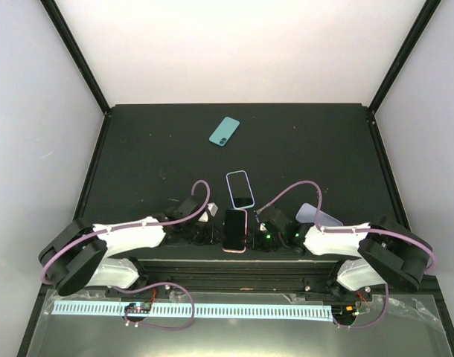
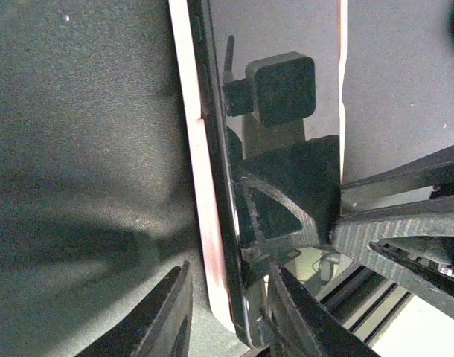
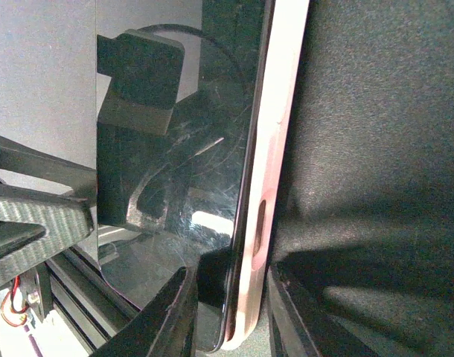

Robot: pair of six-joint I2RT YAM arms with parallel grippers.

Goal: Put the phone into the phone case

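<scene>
The teal phone (image 1: 225, 132) lies back up, alone at the far middle of the black mat. The lavender phone case (image 1: 318, 216) lies at the right, its near end hidden by my right arm. Neither gripper is at them. Both work on a pink-rimmed phone (image 1: 235, 230) lying screen up between them. My left gripper (image 1: 212, 232) (image 2: 229, 271) straddles its left long edge, with a gap beside the outer finger (image 2: 167, 312). On the opposite long edge my right gripper (image 1: 258, 234) (image 3: 228, 275) straddles the pink rim (image 3: 275, 149) with its jaws slightly apart.
A second phone in a light blue rim (image 1: 240, 190) lies screen up just beyond the pink one. The mat ends at a metal rail (image 1: 234, 271) by the arm bases. White walls with black corner posts (image 1: 74, 52) surround the table.
</scene>
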